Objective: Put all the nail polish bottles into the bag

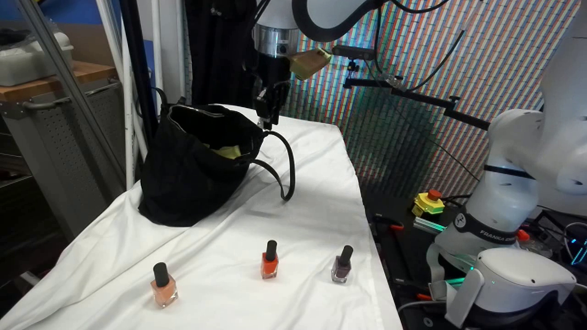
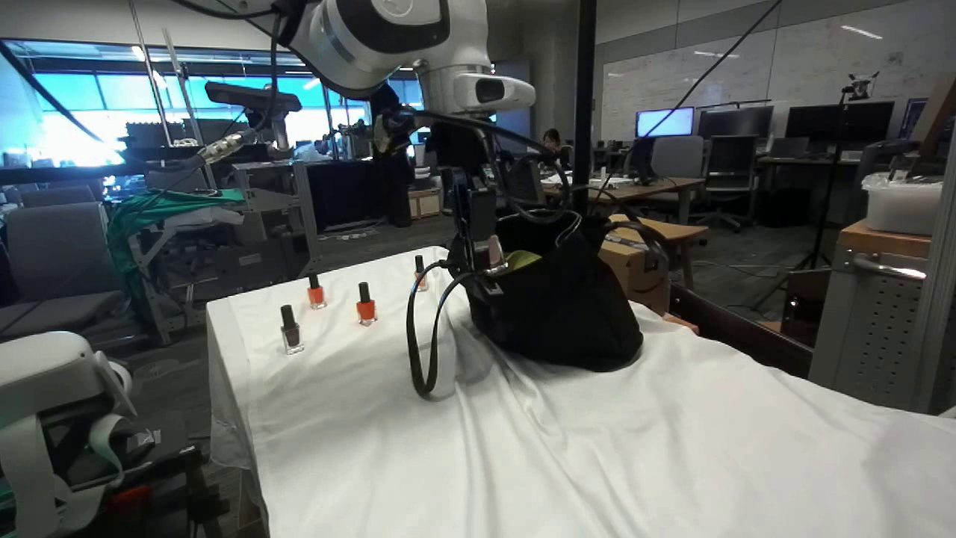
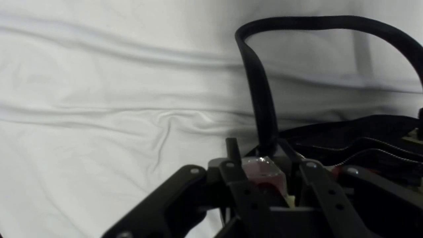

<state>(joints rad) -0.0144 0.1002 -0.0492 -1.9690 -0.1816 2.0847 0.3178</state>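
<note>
Your gripper (image 3: 261, 153) is drawn in tight, its jaws parted only by the width of the pale pink nail polish bottle (image 3: 264, 172) they hold, and the wrist view shows you that bottle's glass end toward the fingertips. You have it right at the rim of the black bag (image 2: 560, 321), just beside the place where a looped handle (image 3: 259, 91) joins on. Whether the held bottle is inside the bag's rim or outside it, you cannot tell.

The bag stands on the white cloth (image 2: 538, 463), its mouth gaping, and you can see some yellowish-green lining (image 1: 227, 152) in it.

Four more bottles stand upright on the cloth, all apart from the bag. In an exterior view, your peach bottle (image 1: 165, 292) stands in front of the bag, the red-orange bottle (image 1: 269, 266) off to the bag's right, and the dark grey bottle (image 1: 341, 269) farther right of it. In an exterior view you find the orange bottle (image 2: 317, 297) well to the bag's left.
</note>
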